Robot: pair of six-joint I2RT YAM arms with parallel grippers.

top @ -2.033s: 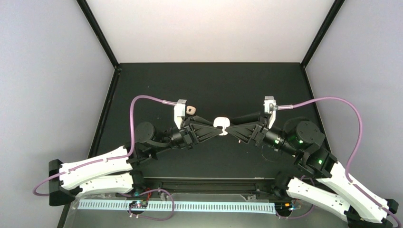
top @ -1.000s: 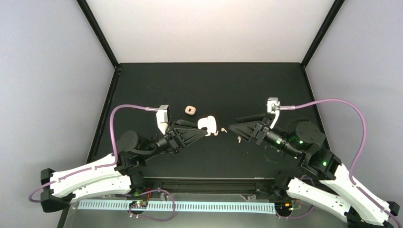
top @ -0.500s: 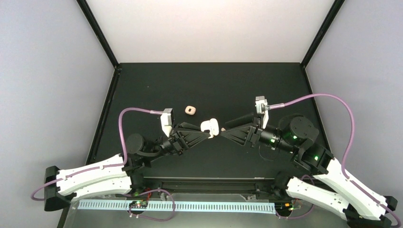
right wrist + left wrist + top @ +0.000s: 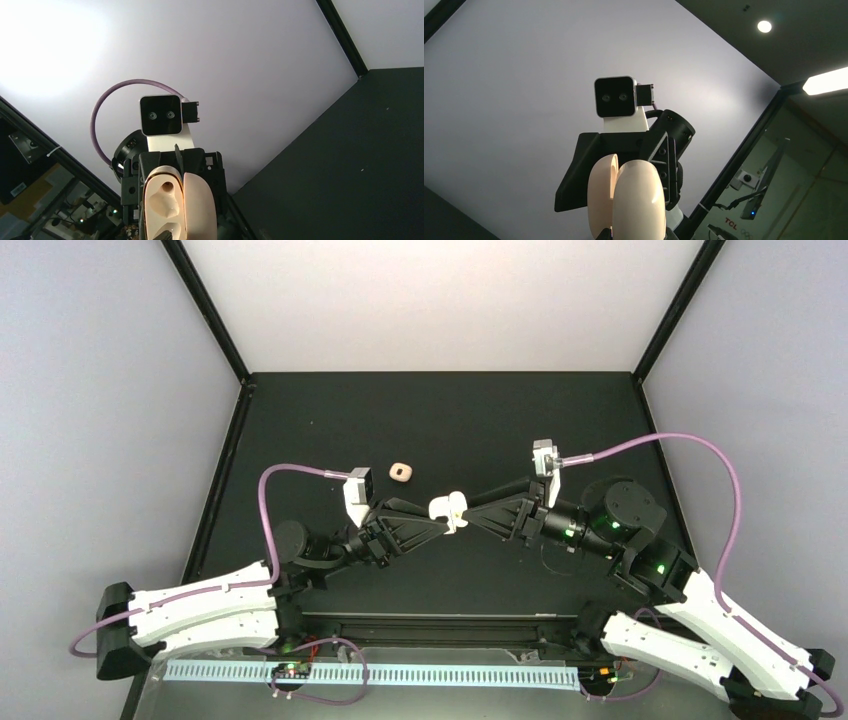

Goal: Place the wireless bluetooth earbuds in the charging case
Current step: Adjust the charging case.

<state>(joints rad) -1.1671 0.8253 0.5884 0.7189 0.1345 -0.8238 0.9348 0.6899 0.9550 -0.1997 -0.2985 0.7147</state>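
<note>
One open case (image 4: 447, 508) is clamped in the left gripper (image 4: 440, 516) near centre, right gripper (image 4: 470, 517) just beside it (can't tell its finger gap), and that cream nub at the case's mouth is maybe an earbud (image 4: 167, 234), which looks tiny, light and slick, so pinch the stem.

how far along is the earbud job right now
Done: the charging case is open, held off the table by the left gripper. In hand: the right gripper is at its mouth, where one socket shows empty. Left: nothing looks seated, and a second case lies on the table.
</note>
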